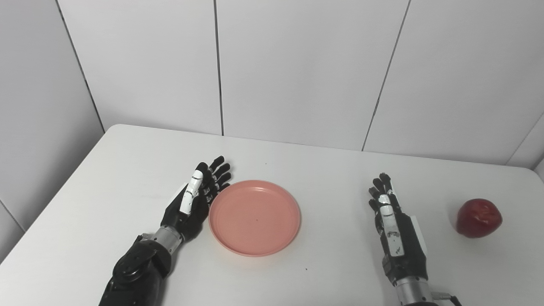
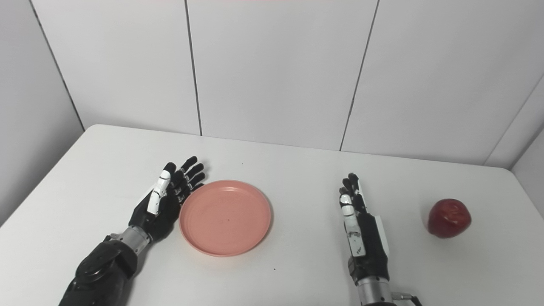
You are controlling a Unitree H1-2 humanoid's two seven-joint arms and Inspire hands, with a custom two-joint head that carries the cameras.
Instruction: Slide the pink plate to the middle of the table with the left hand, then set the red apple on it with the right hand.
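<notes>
Beside pink plate (image 1: pixel 254 217): left hand (image 1: pixel 193 201)

Empty pink plate (image 1: pixel 254 217) flat near mid-table, red apple (image 1: pixel 479 217) upright well apart at the right.

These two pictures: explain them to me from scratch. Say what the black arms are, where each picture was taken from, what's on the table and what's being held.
Both pictures come from two cameras side by side on a humanoid robot's head, so they show one scene from slightly different spots. The black arms are the robot's own. On the white table lie a pink plate and a red apple, far to the right. The left hand is open at the plate's left edge. The right hand is open between plate and apple. Neither hand holds anything.
</notes>
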